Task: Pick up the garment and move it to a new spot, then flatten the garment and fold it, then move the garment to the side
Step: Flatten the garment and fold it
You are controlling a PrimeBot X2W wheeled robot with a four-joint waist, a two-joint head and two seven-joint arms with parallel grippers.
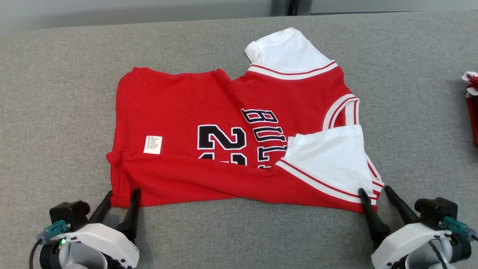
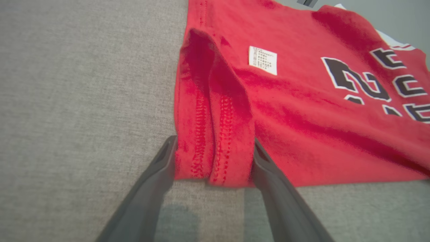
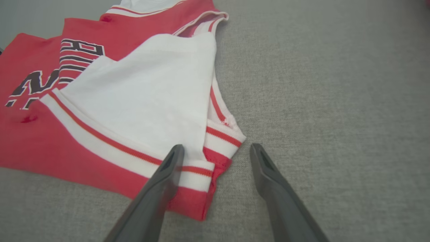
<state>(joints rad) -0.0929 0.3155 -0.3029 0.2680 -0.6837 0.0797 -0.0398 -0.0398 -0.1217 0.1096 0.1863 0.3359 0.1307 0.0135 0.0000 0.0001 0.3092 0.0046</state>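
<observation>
Because the shirt [image 1: 179,112] looks soft, light and floppy, grab its two near corners, where the left gripper [image 1: 123,194] and right gripper [image 1: 374,191] sit wide open.

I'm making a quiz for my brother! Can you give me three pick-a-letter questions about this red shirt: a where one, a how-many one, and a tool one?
1. How many white sleeves show on the shirt? A) one B) two C) four
2. The right tool's fingers are: A) shut B) spread open C) crossed
3. Where is the label? A) on red cloth, nearer the left tool B) on a sleeve C) beside the right tool
Answers: B, one far, one near; B, a gap shows between them; A, by the hem.
</observation>
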